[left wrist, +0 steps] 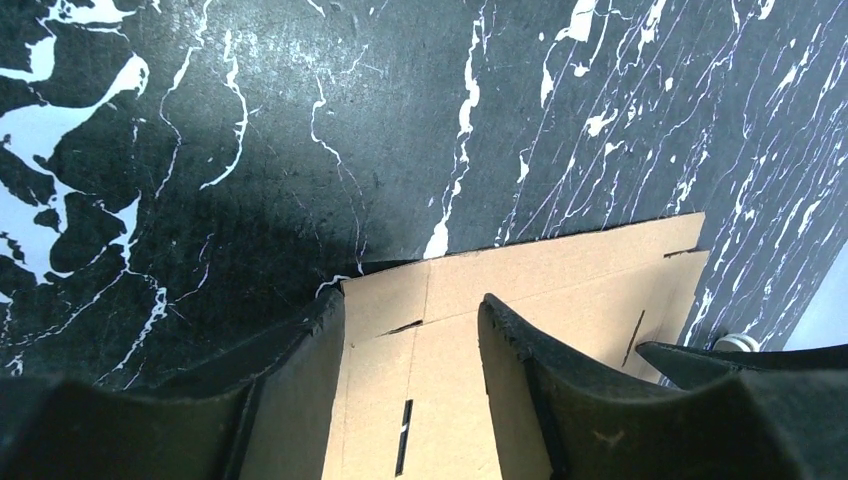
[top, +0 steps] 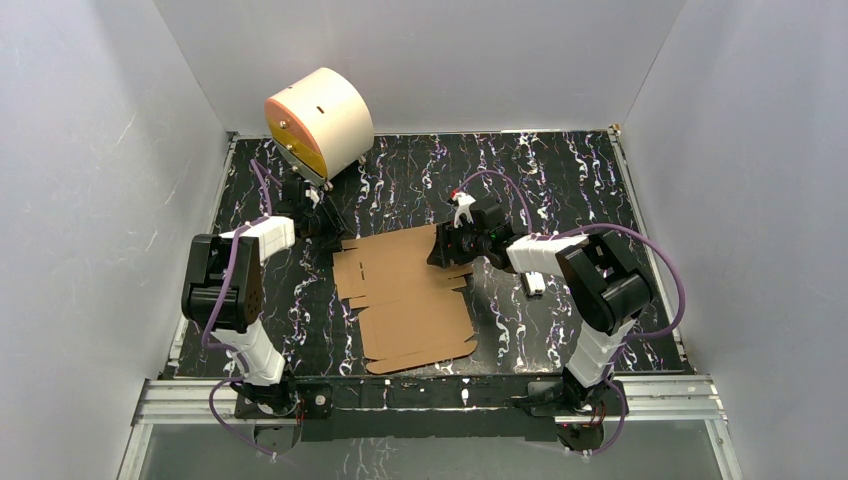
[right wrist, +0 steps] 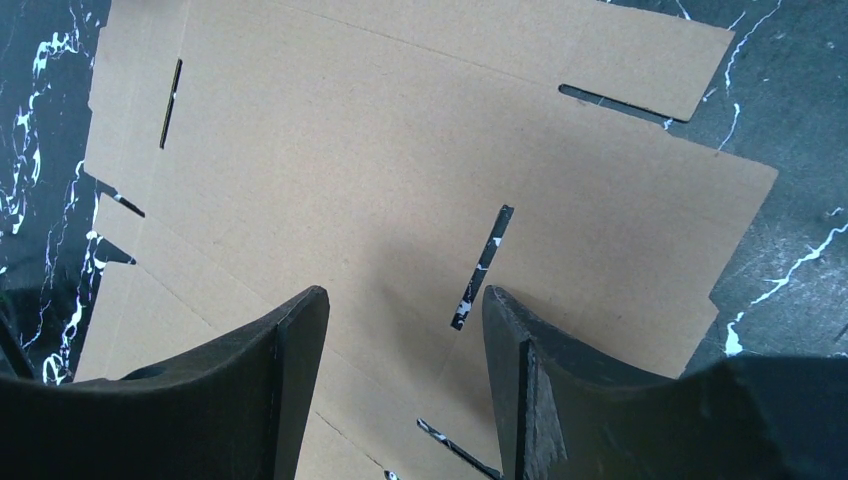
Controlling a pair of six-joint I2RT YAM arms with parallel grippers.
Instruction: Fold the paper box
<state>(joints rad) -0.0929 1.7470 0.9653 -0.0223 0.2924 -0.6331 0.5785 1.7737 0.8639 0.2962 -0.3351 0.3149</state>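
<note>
Paper box [top: 405,295] of plain brown die-cut cardboard is lying flat, 0 flaps raised; left gripper [left wrist: 410,305] and right gripper [right wrist: 400,295] are hovering spread above it, empty.

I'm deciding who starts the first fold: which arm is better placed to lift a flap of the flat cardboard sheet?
Probably the left. The left gripper is open, straddling an edge at the far-left corner of the paper box; the right gripper, also open, hangs over the sheet's face.

Black marbled table [top: 560,170] — on it the paper box [top: 405,295] (flat), a cream cylinder [top: 325,120], a white bar [top: 535,284]
</note>
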